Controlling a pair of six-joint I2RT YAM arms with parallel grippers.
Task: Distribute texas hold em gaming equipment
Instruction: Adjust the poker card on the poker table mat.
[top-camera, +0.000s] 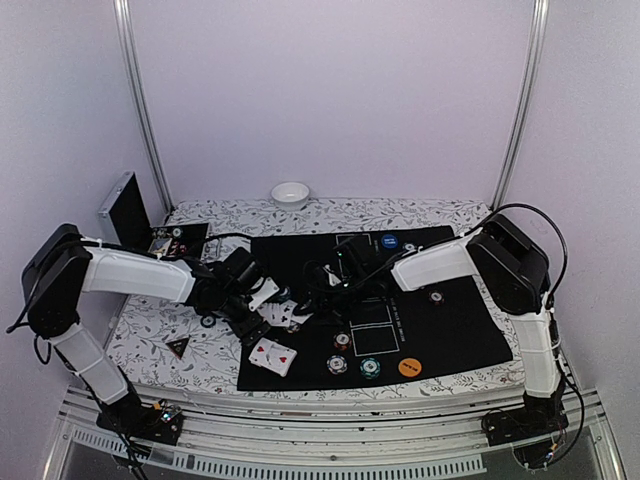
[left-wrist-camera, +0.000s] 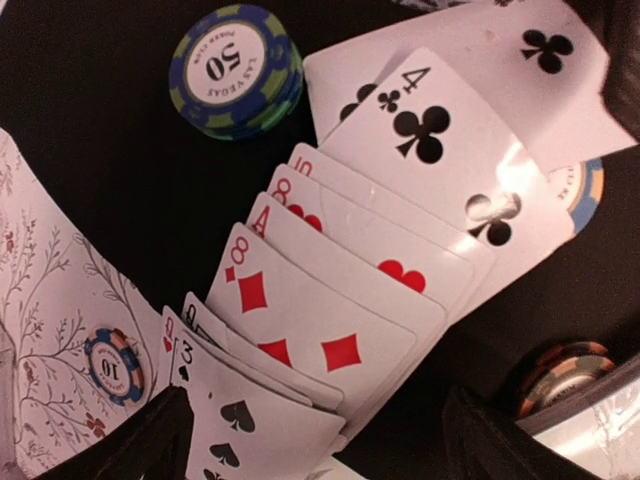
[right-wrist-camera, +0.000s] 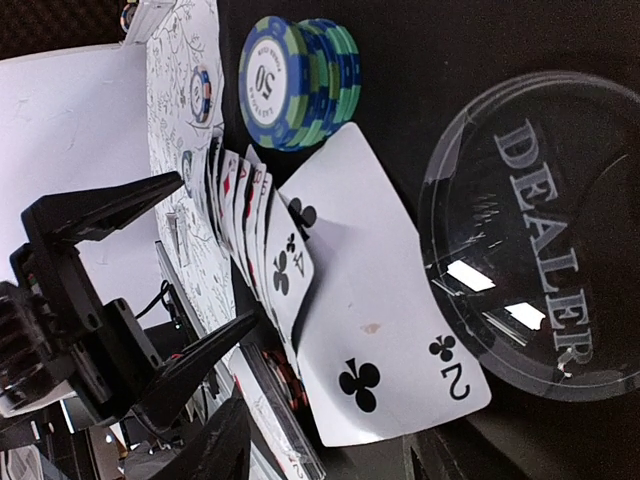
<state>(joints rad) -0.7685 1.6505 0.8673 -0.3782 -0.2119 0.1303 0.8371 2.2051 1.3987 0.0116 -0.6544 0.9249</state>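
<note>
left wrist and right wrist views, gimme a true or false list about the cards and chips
The fanned cards lie face up: true.
The chip stack beside them reads 100: false, it reads 50.
A chip marked 10 lies on the floral cloth: true.
The dealer button sits on the floral cloth: false, it sits on the black mat.

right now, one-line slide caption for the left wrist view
Left gripper open over fanned face-up cards on black mat, 50 chip stack beside.
</note>
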